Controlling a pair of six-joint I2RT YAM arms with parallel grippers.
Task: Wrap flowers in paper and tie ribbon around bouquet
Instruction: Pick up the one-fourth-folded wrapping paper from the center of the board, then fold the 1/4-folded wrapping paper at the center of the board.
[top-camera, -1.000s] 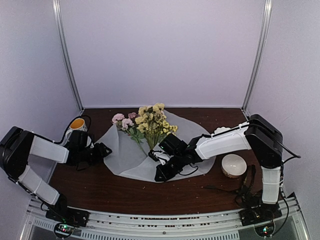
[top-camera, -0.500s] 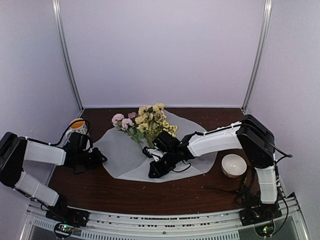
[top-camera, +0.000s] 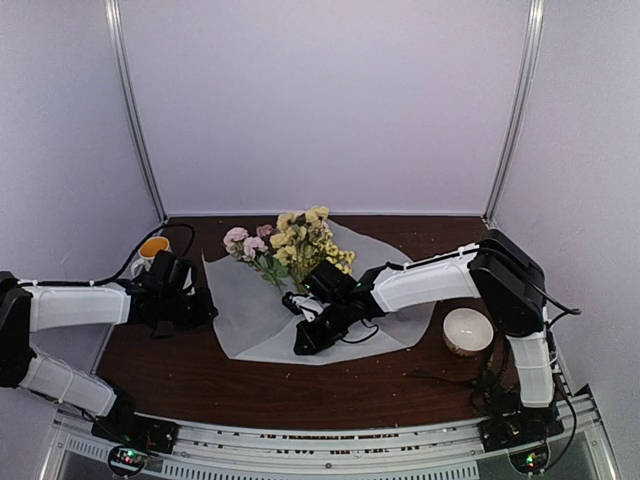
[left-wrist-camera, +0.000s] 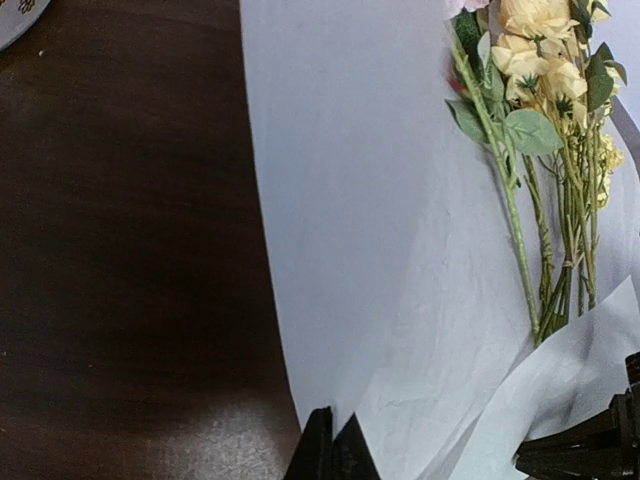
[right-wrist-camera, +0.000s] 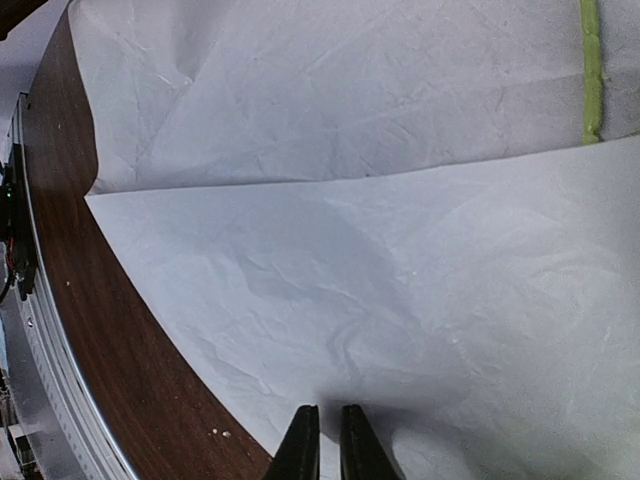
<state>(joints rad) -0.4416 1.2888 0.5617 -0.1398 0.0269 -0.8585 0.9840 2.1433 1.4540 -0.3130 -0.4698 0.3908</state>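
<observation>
The flowers (top-camera: 295, 245), yellow and pink blooms on green stems (left-wrist-camera: 520, 230), lie on the pale paper (top-camera: 250, 300) spread on the dark table. My left gripper (top-camera: 207, 305) is at the sheet's left edge, and its fingertips (left-wrist-camera: 335, 440) are shut on that edge, which stands raised off the table. My right gripper (top-camera: 301, 347) is near the stem ends. Its fingers (right-wrist-camera: 322, 440) pinch a fold of the paper (right-wrist-camera: 400, 300) drawn over the lower stems. One green stem (right-wrist-camera: 591, 70) shows past the fold. The ribbon is out of view.
A cup with a yellow inside (top-camera: 152, 248) stands at the back left, close behind my left arm. A white bowl (top-camera: 467, 328) sits right of the paper. The table's near edge with its metal rail (right-wrist-camera: 20, 250) runs below the sheet.
My left gripper has closed on the paper's left edge and carried it inward to the right. My right gripper has shifted left with its fold of paper.
</observation>
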